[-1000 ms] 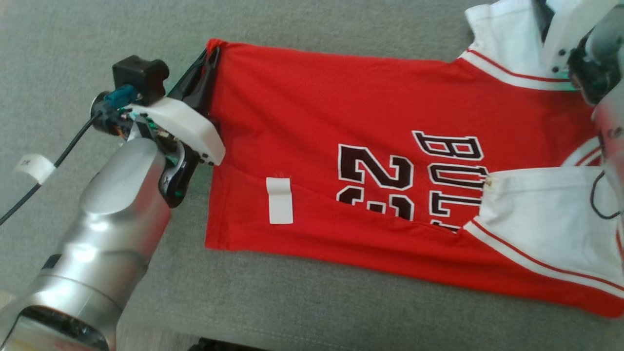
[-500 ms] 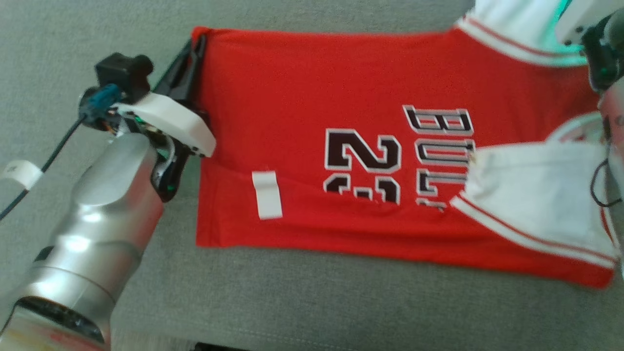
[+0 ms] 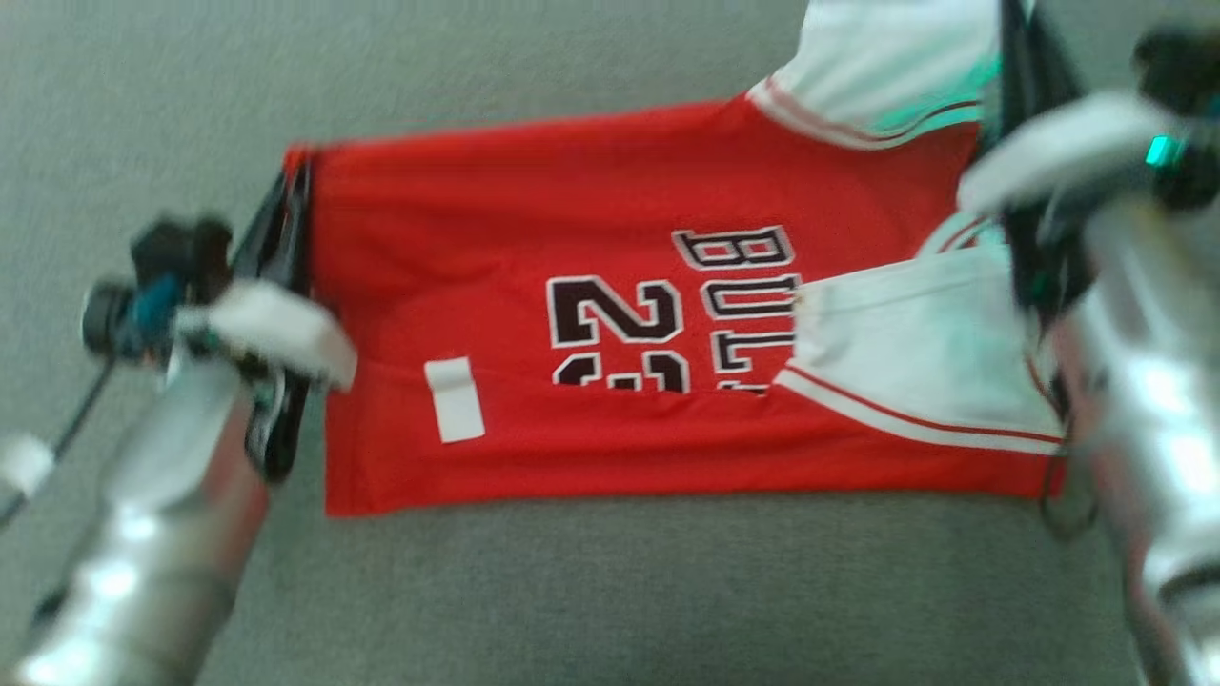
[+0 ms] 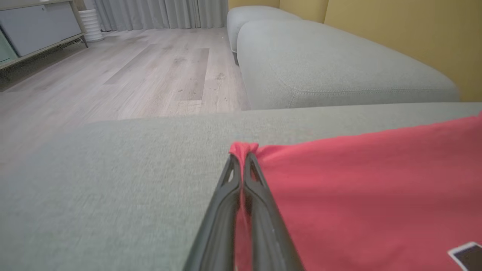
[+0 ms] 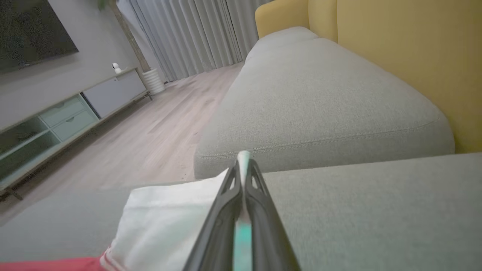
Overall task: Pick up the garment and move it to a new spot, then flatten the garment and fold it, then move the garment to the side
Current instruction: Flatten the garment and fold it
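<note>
left gripper [image 3: 297,181] is seen at the left of the blurred head view, its two dark fingers pressed together on the far left corner of a red basketball jersey [image 3: 534,210]. the pinch is shown plainly in the left wrist view, where a small bunch of red cloth is caught between the fingertips [image 4: 229,180].

the jersey is spread on a grey sofa cushion [image 3: 572,591], its long side running left to right. its near edge is folded up over itself. a white label [image 3: 455,400] is seen on that fold, near the left hem. at the middle, a black number 23 [image 3: 615,312] is printed, its lower half hidden by the fold. just to its right, black letters [image 3: 739,250] reading "bul" are partly covered by a white panel with red trim [image 3: 915,353], which is laid over the right end.

right gripper [image 3: 1012,38] is seen at the upper right, closed on white cloth at the jersey's far right corner. in the right wrist view, a strip of pale fabric is held between the fingers [image 5: 220,226] and pokes out at their tips. beyond them, a second grey cushion [image 5: 312,98], a yellow backrest [image 5: 406,49] and a wooden floor [image 5: 150,143] are visible.
</note>
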{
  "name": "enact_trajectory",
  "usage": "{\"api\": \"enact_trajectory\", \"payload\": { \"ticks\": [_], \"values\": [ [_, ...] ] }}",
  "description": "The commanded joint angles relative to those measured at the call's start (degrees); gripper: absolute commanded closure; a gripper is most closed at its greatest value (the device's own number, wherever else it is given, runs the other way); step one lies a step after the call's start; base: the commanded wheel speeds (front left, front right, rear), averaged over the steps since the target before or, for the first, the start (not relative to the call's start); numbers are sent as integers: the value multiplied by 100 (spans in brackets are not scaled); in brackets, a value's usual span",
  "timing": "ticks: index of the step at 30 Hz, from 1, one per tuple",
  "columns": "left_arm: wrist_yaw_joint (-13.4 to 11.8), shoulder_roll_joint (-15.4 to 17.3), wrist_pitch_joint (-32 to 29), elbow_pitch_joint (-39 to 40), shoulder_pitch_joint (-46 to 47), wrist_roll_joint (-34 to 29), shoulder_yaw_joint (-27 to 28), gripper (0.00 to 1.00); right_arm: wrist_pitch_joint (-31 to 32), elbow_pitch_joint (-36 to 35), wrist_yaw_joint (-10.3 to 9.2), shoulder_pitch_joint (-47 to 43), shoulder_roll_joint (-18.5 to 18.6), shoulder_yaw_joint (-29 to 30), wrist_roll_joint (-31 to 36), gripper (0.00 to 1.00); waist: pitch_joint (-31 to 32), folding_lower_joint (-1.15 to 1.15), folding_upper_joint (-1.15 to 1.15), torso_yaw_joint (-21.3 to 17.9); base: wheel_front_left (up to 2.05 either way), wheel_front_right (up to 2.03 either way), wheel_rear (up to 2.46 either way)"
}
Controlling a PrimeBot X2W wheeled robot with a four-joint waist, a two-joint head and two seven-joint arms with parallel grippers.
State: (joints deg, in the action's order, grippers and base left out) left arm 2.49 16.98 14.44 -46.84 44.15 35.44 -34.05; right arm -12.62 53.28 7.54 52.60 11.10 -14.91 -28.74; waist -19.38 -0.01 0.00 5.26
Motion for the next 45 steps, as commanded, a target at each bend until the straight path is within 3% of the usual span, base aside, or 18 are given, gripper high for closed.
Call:
{"api": "enact_trajectory", "payload": {
  "ticks": [1, 9, 15, 16, 17, 18, 19, 20, 28, 35, 45],
  "values": [
    [-93, 312, 54, 244, -266, -123, 410, 100, -81, -528, -5, -457, 34, -223, -326, 100, 370, 1, 0, -322, 0, 0, 0],
    [-440, 218, 55, 1041, -1923, -712, 1311, 100, 51, -1943, -5, -2423, 383, -484, -1216, 100, 905, 1, 0, -640, 0, 0, 0],
    [-352, -79, 55, 1232, -2761, -992, 1799, 100, 184, -2243, -5, -3344, 254, -218, -1283, 100, 1197, 1, 0, -680, 0, 0, 0],
    [-333, -139, 55, 1238, -2842, -1032, 1869, 84, 218, -2247, -5, -3462, 214, -162, -1264, 100, 1237, 1, 0, -678, 0, 0, 0],
    [-333, -139, 55, 1238, -2842, -1032, 1869, 84, 218, -2247, -5, -3462, 214, -162, -1264, 100, 1237, 1, 0, -678, 0, 0, 0],
    [-315, -188, 55, 1226, -2913, -1079, 1930, 43, 264, -2231, -5, -3564, 164, -89, -1248, 100, 1261, 1, 0, -680, 0, 0, 0],
    [-311, -226, 55, 1184, -2970, -1135, 1980, 0, 318, -2205, -5, -3640, 120, -35, -1197, 63, 1285, 1, 0, -686, 0, 0, 0],
    [-329, -264, 55, 1169, -3015, -1194, 2044, 0, 342, -2211, -5, -3687, 91, -14, -1109, 0, 1305, 1, 0, -690, 0, 0, 0],
    [-729, -460, 55, 1821, -3605, -2041, 2552, 0, -77, -2340, -5, -3704, -74, 351, 292, 0, 1555, 1, 0, -682, 0, 0, 0],
    [-736, -770, 55, 2349, -4336, -2484, 2696, 0, -160, -2122, -5, -3998, -489, 675, 1122, 0, 1909, 1, 0, -594, 0, 0, 0],
    [-567, -1144, 55, 2562, -4794, -2718, 2769, 0, -102, -1864, -5, -4180, -687, 822, 1283, 0, 2000, 1, 0, -498, 0, 0, 0]
  ]
}}
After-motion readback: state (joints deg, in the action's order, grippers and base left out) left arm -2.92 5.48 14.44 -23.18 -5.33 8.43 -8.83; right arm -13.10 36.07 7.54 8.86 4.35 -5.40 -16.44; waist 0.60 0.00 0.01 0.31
